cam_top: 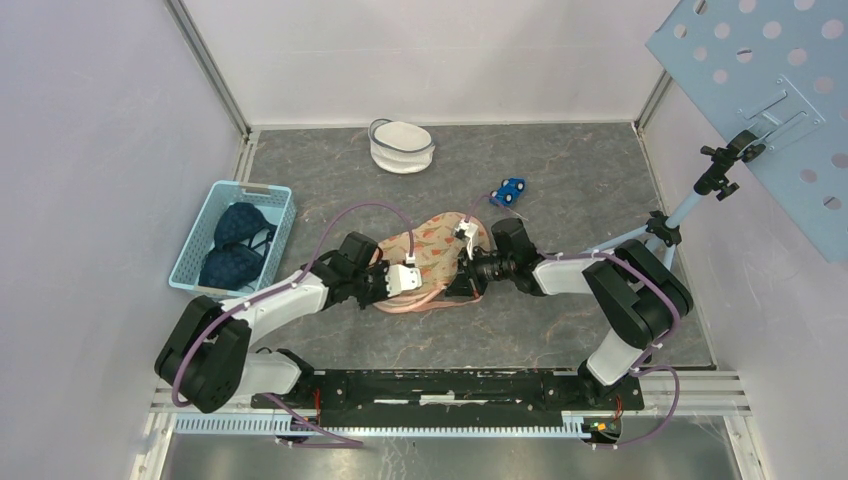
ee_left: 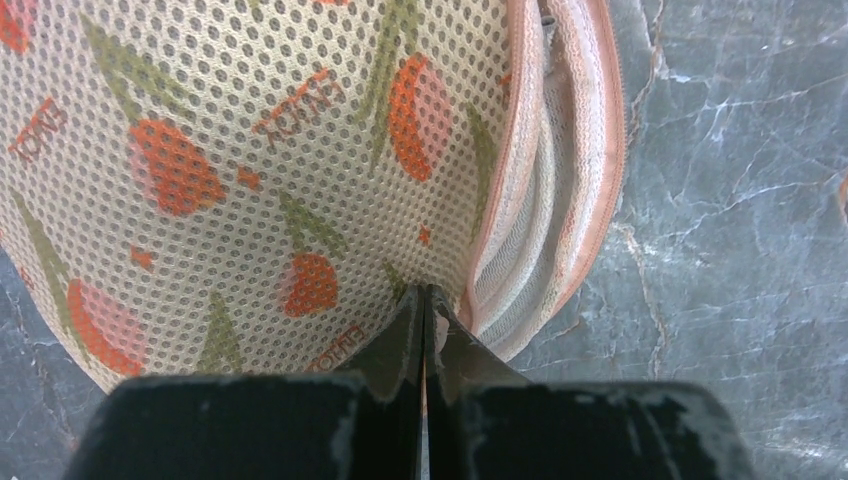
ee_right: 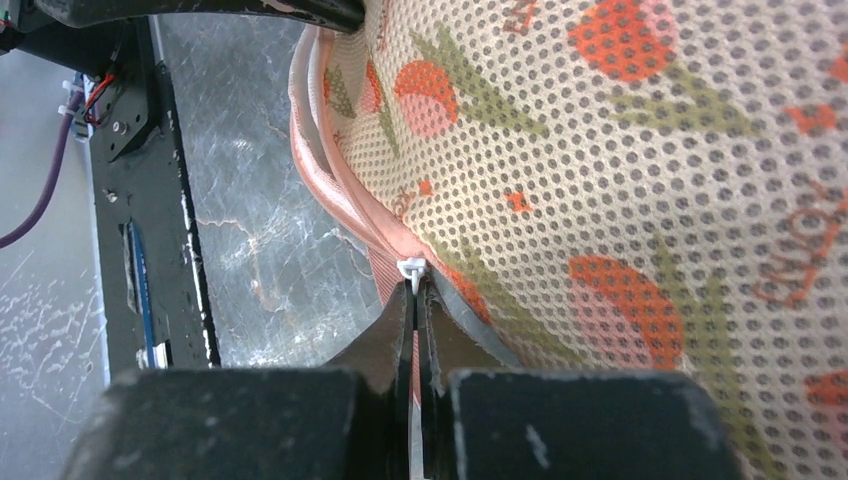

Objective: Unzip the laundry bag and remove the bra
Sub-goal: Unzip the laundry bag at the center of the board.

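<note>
Both hands are clenched on the laundry bag [cam_top: 435, 255] mid-table [cam_top: 560, 170], left hand [ee_left: 425, 295] pinching its mesh edge, right hand [ee_right: 415, 285] gripping the white zip pull [ee_right: 410, 268]; unzipping judged unfinished, a dark blue bra lying in the blue basket.

This is looking like a robotics lab test cell, not a home. White panels [cam_top: 90, 150] are walling in a grey marble-patterned tabletop [cam_top: 580, 170] on three sides, with metal posts [cam_top: 210, 65] running up the corners. A left arm [cam_top: 290, 295] and a right arm [cam_top: 600, 270] are sitting bolted to a black rail [cam_top: 450, 385] at the near edge, purple cables [cam_top: 345, 215] looping along them. A blue perforated board [cam_top: 770, 90] is hanging over the right side beside a clamped stand [cam_top: 690, 205]. A blue basket [cam_top: 195, 232], a toy car [cam_top: 510, 191] and a white mesh pouch [cam_top: 401, 146] are lying on the tabletop.
</note>
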